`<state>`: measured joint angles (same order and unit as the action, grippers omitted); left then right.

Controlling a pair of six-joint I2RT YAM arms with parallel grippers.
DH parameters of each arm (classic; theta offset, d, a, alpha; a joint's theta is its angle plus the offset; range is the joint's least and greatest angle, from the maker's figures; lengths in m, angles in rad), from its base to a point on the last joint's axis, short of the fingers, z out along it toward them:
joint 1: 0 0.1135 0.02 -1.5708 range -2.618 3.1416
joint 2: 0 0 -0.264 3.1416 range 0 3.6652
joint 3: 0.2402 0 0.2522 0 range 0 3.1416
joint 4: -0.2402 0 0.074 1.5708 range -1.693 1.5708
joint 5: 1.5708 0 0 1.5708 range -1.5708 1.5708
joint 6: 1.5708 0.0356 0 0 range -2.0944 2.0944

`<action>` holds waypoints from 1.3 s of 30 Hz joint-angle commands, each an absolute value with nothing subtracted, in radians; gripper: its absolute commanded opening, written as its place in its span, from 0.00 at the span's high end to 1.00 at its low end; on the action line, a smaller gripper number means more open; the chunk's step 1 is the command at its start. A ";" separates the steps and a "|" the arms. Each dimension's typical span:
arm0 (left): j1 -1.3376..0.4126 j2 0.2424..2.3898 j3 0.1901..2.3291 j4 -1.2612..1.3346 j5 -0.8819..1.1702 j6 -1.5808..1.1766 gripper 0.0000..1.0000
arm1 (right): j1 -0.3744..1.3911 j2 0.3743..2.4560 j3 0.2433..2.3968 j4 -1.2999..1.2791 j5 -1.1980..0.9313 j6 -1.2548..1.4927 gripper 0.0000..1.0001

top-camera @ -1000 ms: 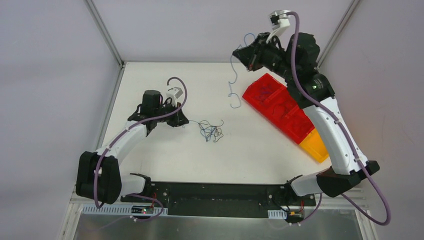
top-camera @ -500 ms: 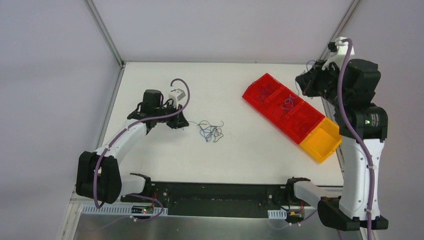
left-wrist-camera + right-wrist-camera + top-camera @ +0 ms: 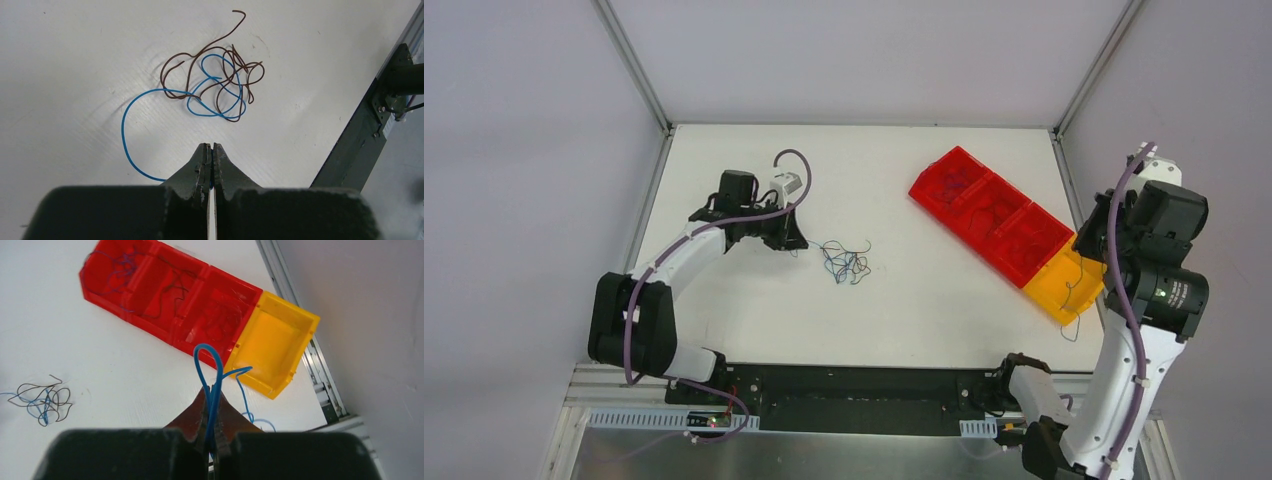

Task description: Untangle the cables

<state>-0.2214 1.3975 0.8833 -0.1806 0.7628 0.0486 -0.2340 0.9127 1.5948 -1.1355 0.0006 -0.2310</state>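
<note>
Swinging back from the far end of the red bins (image 3: 146,324), our right gripper (image 3: 210,399) now hangs by the yellow bin (image 3: 300,320), clenched on a looped blue wire (image 3: 206,360). Our left gripper (image 3: 210,150) pinches a blue strand (image 3: 125,130) trailing from the tangle (image 3: 225,85) on the table (image 3: 924,300).

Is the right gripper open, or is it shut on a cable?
Shut on it. The right wrist view shows the right gripper with jaws together, pinching a blue cable that loops out above them.
</note>
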 commanded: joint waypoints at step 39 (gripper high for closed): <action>-0.221 1.549 1.119 -0.424 0.780 0.142 1.00 | -0.645 1.329 1.075 -0.649 -0.171 -0.484 0.98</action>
